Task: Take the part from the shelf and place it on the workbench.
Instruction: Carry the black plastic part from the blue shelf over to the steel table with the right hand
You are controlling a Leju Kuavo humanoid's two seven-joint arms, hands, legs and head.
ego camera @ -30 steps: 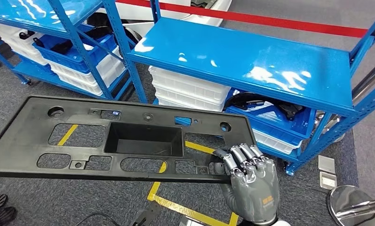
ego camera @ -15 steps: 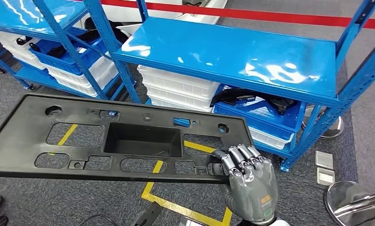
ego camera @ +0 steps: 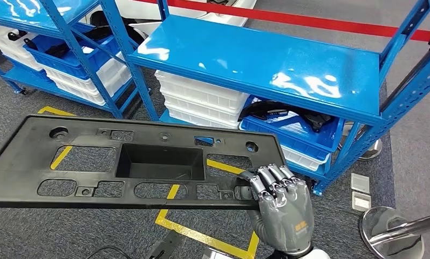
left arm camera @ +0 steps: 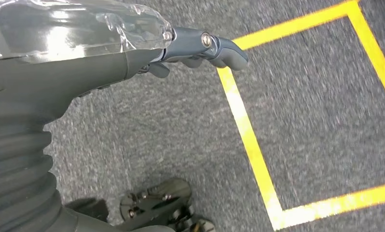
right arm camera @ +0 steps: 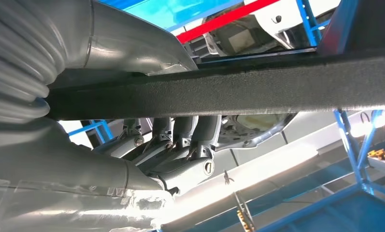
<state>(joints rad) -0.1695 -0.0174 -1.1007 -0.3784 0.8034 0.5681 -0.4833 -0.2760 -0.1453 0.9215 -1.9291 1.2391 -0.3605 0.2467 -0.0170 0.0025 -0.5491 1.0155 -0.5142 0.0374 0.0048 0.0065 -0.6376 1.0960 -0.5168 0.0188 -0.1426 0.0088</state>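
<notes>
**Long black panel, one-corner grip: how's it going to carry?**

Grey carpet floor (ego camera: 412,156) with yellow tape lines (ego camera: 202,233), blue shelving racks (ego camera: 266,65) stacked with white bins (ego camera: 202,100) and a blue tray (ego camera: 288,132) behind. No worktop anywhere in sight.

So the part, a black plastic panel (ego camera: 83,156), is already off the shelf and hanging in the air in front of the robot, over the floor. It's long, flat and matte, with a deep rectangular pocket in the middle, a bunch of cut-out windows and small round holes along the edges.

Right robot hand (ego camera: 281,200) is grasping its near right corner, fingers curled over the edge. Right wrist view shows the fingers (right arm camera: 180,140) wrapped under the rim.

Left robot hand (left arm camera: 200,46) hangs down over the carpet with fingers extended, holding nothing as far as I can tell.

My guess: stiff moulded plastic, fairly light, but so long that a corner grip gives lots of leverage and it could droop or twist. The textured rim looks grippy enough. Better holds would be the window edges or both ends.
</notes>
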